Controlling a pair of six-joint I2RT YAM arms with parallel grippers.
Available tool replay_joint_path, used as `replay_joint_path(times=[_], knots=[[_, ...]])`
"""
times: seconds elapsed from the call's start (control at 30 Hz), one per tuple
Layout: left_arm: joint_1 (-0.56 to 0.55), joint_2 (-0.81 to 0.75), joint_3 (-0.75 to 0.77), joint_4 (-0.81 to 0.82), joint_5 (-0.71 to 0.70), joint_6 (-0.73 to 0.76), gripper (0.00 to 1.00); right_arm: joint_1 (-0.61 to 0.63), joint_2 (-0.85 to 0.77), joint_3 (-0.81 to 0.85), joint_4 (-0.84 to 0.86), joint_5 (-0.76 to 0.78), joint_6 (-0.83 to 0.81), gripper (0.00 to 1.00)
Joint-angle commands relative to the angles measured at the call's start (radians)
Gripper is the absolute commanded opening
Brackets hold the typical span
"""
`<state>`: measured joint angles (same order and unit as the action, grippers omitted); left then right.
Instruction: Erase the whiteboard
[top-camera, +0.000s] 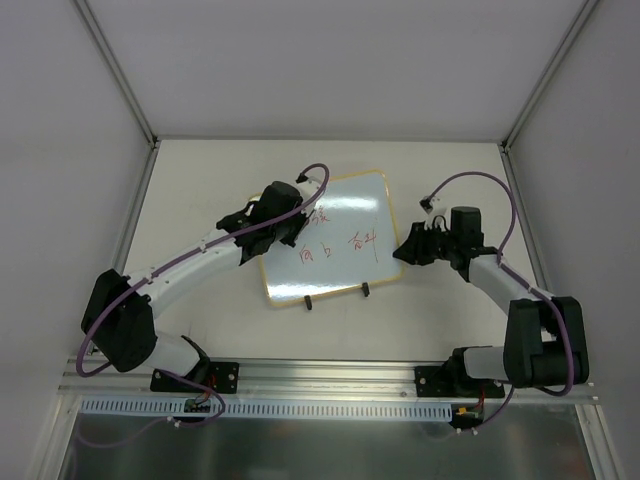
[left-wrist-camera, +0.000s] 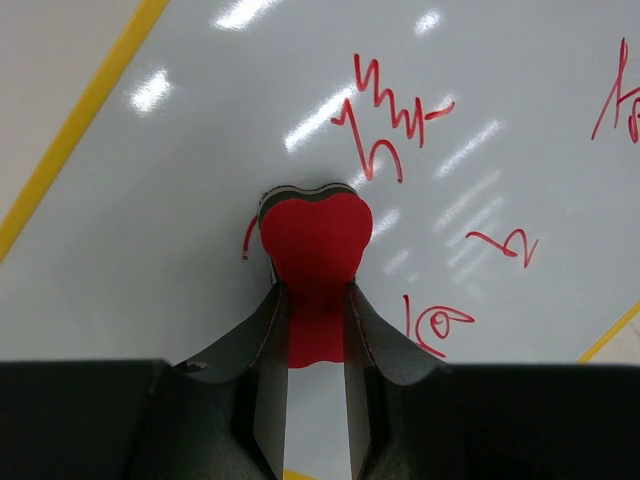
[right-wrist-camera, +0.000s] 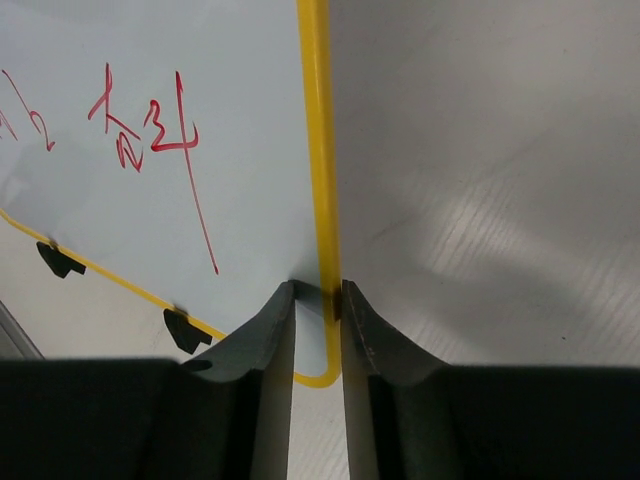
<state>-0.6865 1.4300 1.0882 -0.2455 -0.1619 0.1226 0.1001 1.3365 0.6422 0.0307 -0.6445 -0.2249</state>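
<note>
- Near the middle of the table (top-camera: 200, 180), the whiteboard (top-camera: 340, 240) stands tilted back and slightly turned, with its two black feet (top-camera: 308, 300) at the near edge.
- Red handwriting (top-camera: 335, 245) crosses the centre and right of the board. The left wrist view shows several scrawled marks (left-wrist-camera: 385, 120) on the white surface.
- The left gripper (top-camera: 290, 222) reaches from the left over the far left part of the board.
- In its own camera, the left gripper (left-wrist-camera: 315, 290) is clenched on a red block (left-wrist-camera: 315, 235) with a heart-shaped outline and a dark edge. The block's far end rests against the board surface, just beside a short red stroke.
- The right gripper (top-camera: 405, 245) sits at the right edge of the board, towards its near right corner.
- From the right wrist, the right gripper (right-wrist-camera: 318, 290) is closed on the yellow frame (right-wrist-camera: 318, 150), with one finger on the white face and the other on the table side. The frame's rounded corner shows just below the fingertips.
- Both feet (right-wrist-camera: 185, 330) show along the frame to the left of that grip.
</note>
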Motion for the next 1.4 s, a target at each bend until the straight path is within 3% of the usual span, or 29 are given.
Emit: replay_joint_path(times=[0.0, 0.13, 0.2, 0.43, 0.63, 0.8, 0.97, 1.37], knots=[[-0.033, -0.017, -0.054, -0.006, -0.039, -0.047, 0.04, -0.003, -0.060, -0.030, -0.008, 0.022, 0.019, 0.20], [-0.082, -0.010, -0.089, 0.011, -0.077, -0.093, 0.03, -0.002, -0.106, -0.059, -0.008, 0.049, 0.033, 0.19], [-0.106, 0.007, -0.106, 0.023, -0.100, -0.110, 0.00, 0.000, -0.114, -0.068, -0.008, 0.055, 0.038, 0.11], [-0.199, 0.057, -0.096, 0.041, -0.171, -0.193, 0.00, 0.009, -0.145, -0.091, -0.015, 0.078, 0.052, 0.10], [-0.202, -0.023, -0.068, 0.040, -0.344, -0.193, 0.00, 0.035, -0.189, -0.108, -0.025, 0.124, 0.047, 0.10], [-0.160, 0.003, -0.001, 0.045, -0.421, -0.158, 0.00, 0.052, -0.192, -0.104, -0.026, 0.128, 0.045, 0.08], [-0.116, 0.056, 0.032, 0.135, -0.372, -0.150, 0.00, 0.067, -0.197, -0.107, -0.026, 0.138, 0.032, 0.04], [-0.154, 0.196, 0.058, 0.201, -0.258, -0.156, 0.00, 0.073, -0.209, -0.102, -0.063, 0.147, 0.001, 0.04]])
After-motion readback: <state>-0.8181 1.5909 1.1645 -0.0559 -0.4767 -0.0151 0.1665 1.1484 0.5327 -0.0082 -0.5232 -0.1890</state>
